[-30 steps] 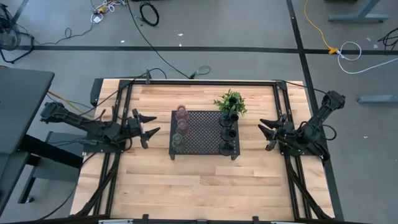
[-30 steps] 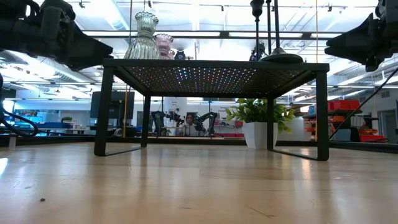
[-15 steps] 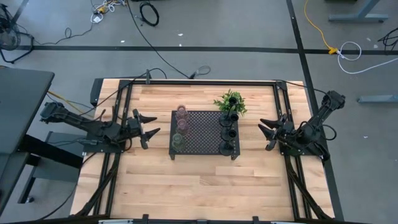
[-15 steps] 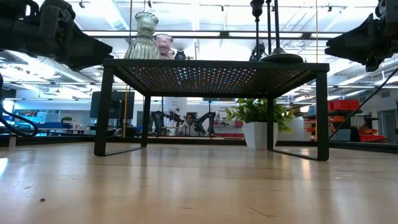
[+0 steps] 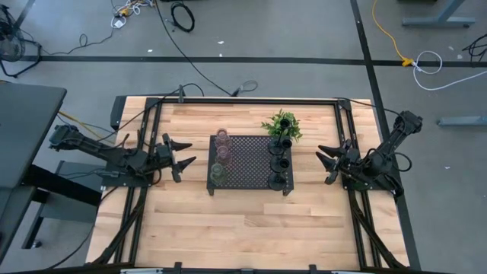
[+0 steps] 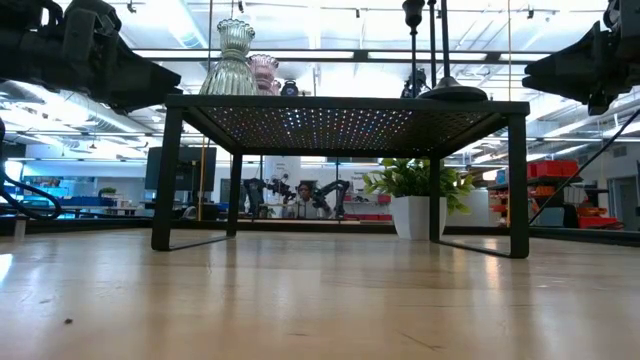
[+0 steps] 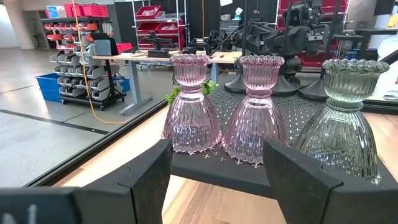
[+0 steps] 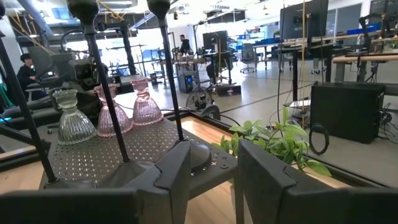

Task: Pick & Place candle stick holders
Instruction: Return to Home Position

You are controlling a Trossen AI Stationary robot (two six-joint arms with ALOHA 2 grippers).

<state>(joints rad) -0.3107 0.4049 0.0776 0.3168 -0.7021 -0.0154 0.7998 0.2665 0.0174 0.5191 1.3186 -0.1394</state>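
Three glass candle stick holders, two pinkish [image 7: 191, 106] [image 7: 261, 109] and one greenish [image 7: 341, 118], stand in a row on the left side of the black perforated tray [image 5: 247, 161]. Three black holders [image 5: 280, 161] stand by their round bases along its right side; their thin stems [image 8: 168, 62] show in the right wrist view. My left gripper [image 5: 183, 156] [image 7: 217, 168] is open and empty, left of the tray and facing the glass holders. My right gripper [image 5: 325, 162] [image 8: 214, 165] is open and empty, right of the tray and facing the black holders.
A green leafy plant [image 5: 281, 124] stands at the tray's far right corner, also in the right wrist view [image 8: 273, 140]. The tray stands raised on legs [image 6: 165, 180] above the wooden table [image 5: 243, 221]. Bare table lies on the near side of the tray.
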